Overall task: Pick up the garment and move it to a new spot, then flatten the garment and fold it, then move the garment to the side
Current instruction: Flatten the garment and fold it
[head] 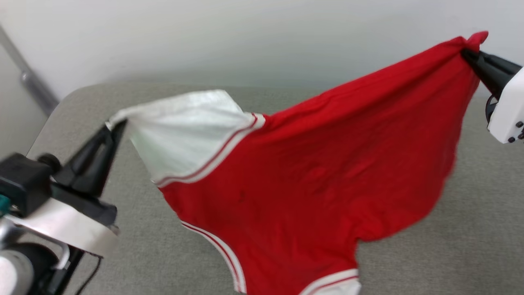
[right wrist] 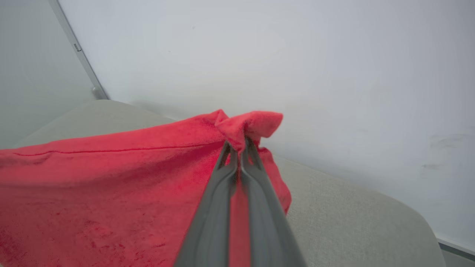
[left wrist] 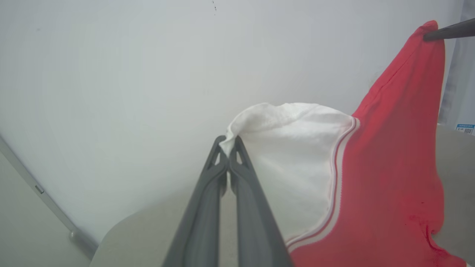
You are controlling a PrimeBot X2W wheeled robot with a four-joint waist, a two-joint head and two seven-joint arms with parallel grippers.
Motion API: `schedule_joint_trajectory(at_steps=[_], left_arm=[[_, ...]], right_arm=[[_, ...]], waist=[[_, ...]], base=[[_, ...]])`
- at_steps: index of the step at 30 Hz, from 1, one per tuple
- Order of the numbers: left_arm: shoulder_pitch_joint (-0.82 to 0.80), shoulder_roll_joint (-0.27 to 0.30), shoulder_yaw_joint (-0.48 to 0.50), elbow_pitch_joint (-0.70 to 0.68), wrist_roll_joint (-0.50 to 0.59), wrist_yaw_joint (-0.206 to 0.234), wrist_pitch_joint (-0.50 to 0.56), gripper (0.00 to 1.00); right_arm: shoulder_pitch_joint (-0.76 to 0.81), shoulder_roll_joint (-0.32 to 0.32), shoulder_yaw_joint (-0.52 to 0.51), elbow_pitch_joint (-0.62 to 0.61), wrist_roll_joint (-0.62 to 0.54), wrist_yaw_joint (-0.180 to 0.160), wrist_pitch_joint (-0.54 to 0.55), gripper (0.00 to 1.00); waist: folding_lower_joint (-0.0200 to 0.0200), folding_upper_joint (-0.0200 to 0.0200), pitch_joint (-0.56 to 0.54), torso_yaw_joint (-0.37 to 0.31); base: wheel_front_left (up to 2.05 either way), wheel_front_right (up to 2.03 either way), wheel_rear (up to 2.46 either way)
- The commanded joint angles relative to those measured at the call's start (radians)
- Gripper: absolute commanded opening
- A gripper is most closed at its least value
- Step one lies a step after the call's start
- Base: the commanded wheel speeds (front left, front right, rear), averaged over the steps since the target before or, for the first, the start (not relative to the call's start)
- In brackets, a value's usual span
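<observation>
You have the garment (head: 311,176) in the air above the grey cloth-covered desk (head: 470,229), stretched between both arms. The left gripper (head: 114,128) is clenched on the edge of the white sleeve (head: 188,127), and the right gripper (head: 466,53) is clenched on a bunched red corner, which it holds at about the same height but farther back. From this I judge you are carrying the garment to its new spot, with flattening to follow. To do it well, keep the two grips level and draw them apart until the top edge runs straight. Then lower the hanging part first, so it lands on the desk without folding under. The red body sags in a deep belly, so expect it to swing, and move slowly. The right grip takes only a small pinch of cloth, so a sharp tug could pull it free. No bin or basket plays a part here, and the garment goes straight onto the desk top.
</observation>
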Motion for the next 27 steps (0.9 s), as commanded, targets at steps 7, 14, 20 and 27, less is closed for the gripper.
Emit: schedule_joint_trajectory(at_steps=[7, 14, 20, 27], left_arm=[[-0.138, 0.022, 0.077, -0.035, -0.006, 0.004, 0.000, 0.00], [-0.267, 0.052, 0.142, -0.052, 0.019, 0.018, 0.002, 0.00], [-0.398, 0.084, 0.184, -0.055, 0.023, 0.009, 0.023, 0.00], [-0.607, 0.108, 0.186, 0.006, 0.014, -0.045, 0.043, 0.00]], right_arm=[[-0.031, 0.038, -0.033, -0.106, 0.005, 0.000, -0.051, 0.00], [-0.049, 0.083, -0.065, -0.211, -0.009, 0.000, -0.041, 0.00], [-0.081, 0.123, -0.093, -0.299, -0.046, 0.000, -0.029, 0.00], [-0.152, 0.132, -0.111, -0.347, -0.097, 0.000, -0.023, 0.00]], waist=[[0.0000, 0.0000, -0.047, -0.087], [0.0000, 0.0000, -0.029, -0.133], [0.0000, 0.0000, 0.027, -0.155], [0.0000, 0.0000, 0.159, -0.165]], base=[[0.00, 0.00, 0.00], [0.00, 0.00, 0.00], [0.00, 0.00, 0.00], [0.00, 0.00, 0.00]])
